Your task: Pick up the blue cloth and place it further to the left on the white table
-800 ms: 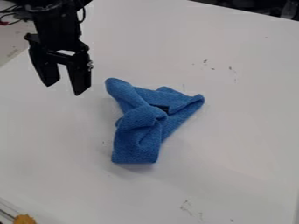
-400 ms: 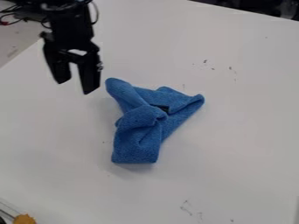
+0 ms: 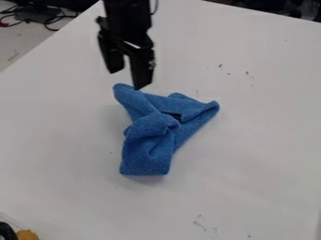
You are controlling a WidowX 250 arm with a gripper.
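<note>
The black gripper [image 3: 127,79] hangs in the upper left part of the view, its two fingers pointing down and apart with nothing between them. Just below it, a crumpled blue cloth [image 3: 147,145] lies folded over itself near the middle of the white table. One finger's tip overlaps the cloth's upper left end in the view; whether they touch I cannot tell. A small dark patch [image 3: 172,115] shows among the cloth's folds.
The white table [image 3: 251,140] has a few small dark marks at the upper right and bottom. Black and red cables [image 3: 37,16] lie beyond its upper left edge. An orange-yellow piece [image 3: 26,234] and a dark round part sit in the bottom left corner.
The gripper has moved right and somewhat up in the view, from left of the cloth to above its upper left end. A dark round part now shows more at bottom left. The cloth has stayed put.
</note>
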